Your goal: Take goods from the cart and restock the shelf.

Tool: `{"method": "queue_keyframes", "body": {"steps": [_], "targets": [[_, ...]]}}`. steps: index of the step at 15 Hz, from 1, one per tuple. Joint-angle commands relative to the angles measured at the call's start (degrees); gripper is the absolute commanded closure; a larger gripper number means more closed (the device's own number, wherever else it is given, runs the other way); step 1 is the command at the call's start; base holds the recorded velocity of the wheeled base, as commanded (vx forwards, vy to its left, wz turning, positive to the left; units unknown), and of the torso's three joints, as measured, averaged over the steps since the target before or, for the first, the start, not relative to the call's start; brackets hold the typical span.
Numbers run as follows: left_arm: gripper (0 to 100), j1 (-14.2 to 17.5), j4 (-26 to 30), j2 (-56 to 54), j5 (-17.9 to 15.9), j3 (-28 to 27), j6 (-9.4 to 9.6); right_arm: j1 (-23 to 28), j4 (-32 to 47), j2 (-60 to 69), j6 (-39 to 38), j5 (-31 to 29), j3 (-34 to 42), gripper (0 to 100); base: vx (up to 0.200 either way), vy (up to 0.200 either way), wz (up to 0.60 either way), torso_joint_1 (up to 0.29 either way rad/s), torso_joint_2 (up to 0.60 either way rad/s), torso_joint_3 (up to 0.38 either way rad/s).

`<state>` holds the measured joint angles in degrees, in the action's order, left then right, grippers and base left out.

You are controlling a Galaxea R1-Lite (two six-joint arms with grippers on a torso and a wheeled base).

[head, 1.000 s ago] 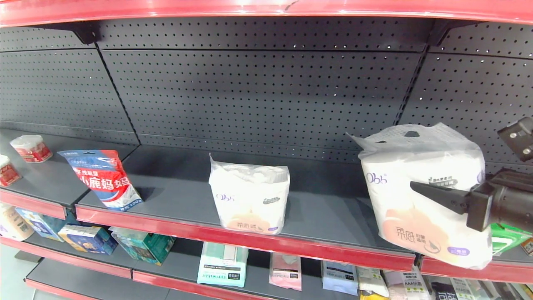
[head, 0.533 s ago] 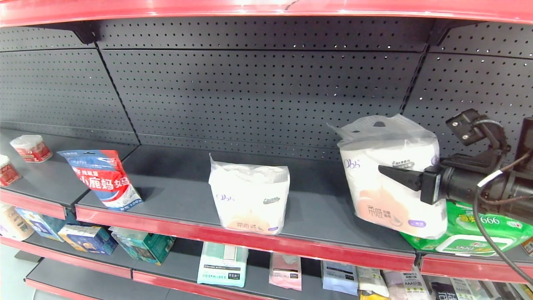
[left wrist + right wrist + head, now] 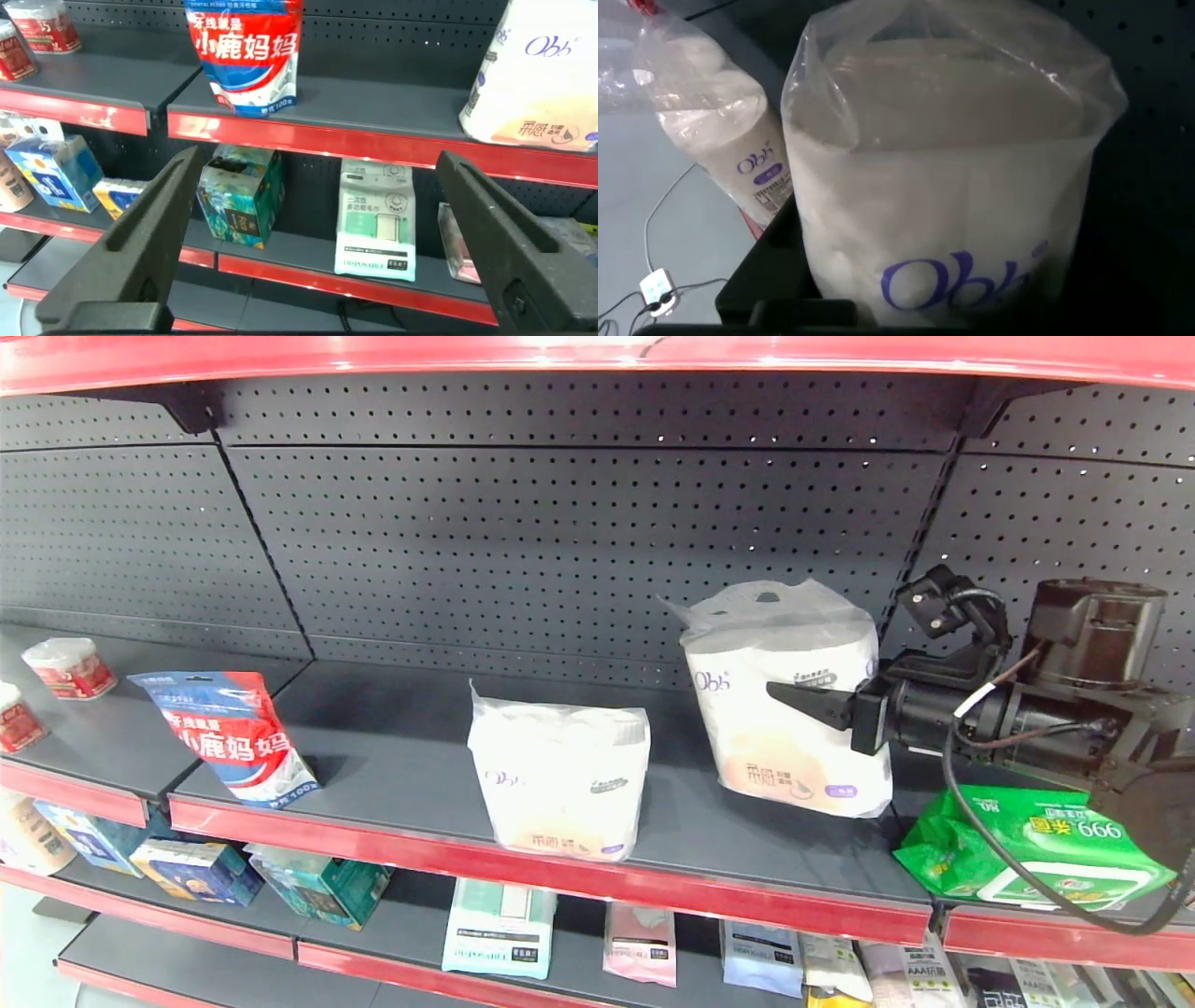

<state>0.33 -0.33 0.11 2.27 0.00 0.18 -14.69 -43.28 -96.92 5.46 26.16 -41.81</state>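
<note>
A white pack of paper rolls [image 3: 775,747] in clear wrap is held over the right part of the dark middle shelf [image 3: 392,756]; its bottom is at shelf level, and I cannot tell whether it rests there. My right gripper [image 3: 810,702] is shut on its side, one black finger [image 3: 808,703] across its front. In the right wrist view the held pack [image 3: 943,187] is close up, and a second pack of the same kind [image 3: 719,131] lies beyond it. That second pack [image 3: 558,779] stands at the shelf's middle front. My left gripper [image 3: 318,252] is open, low before the lower shelves.
A red and blue pouch [image 3: 233,733] stands at the shelf's left front. A green wipes pack [image 3: 1027,845] lies to the right of the held pack. Small red and white tubs [image 3: 70,667] sit far left. Boxes [image 3: 241,191] and packets [image 3: 376,219] fill the lower shelves. A perforated back panel [image 3: 579,541] closes the rear.
My right arm has carried the paper roll pack to the left and deeper over the shelf, uncovering the green wipes pack. The other goods have not moved.
</note>
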Motion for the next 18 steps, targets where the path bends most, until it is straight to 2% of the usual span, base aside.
{"method": "queue_keyframes", "body": {"steps": [1, 3, 8, 16, 18], "targets": [[0, 0.02, -0.02, -0.02, 0.02, 0.0, -0.01, 0.19, -2.78, -4.69, 0.16, 1.52, -1.43, 100, 0.0, 0.0, 0.0, 0.0, 0.0, 0.0], [0, 0.02, -0.02, -0.02, 0.02, 0.0, -0.01, 0.01, -4.54, -7.76, 0.95, 2.23, -3.71, 100, 0.0, 0.0, 0.0, 0.0, 0.0, 0.0], [0, 0.02, -0.02, -0.02, 0.02, 0.0, -0.01, 0.01, -5.15, -15.32, 0.95, 10.31, -12.94, 100, 0.0, 0.0, 0.0, 0.0, 0.0, 0.0], [0, 0.02, -0.02, -0.02, 0.02, 0.0, -0.01, -3.06, -7.96, -23.85, -0.45, 10.67, -23.58, 100, 0.0, 0.0, 0.0, 0.0, 0.0, 0.0], [0, 0.02, -0.02, -0.02, 0.02, 0.0, -0.01, -3.24, -7.96, -25.08, -0.89, 13.13, -25.42, 100, 0.0, 0.0, 0.0, 0.0, 0.0, 0.0]]}}
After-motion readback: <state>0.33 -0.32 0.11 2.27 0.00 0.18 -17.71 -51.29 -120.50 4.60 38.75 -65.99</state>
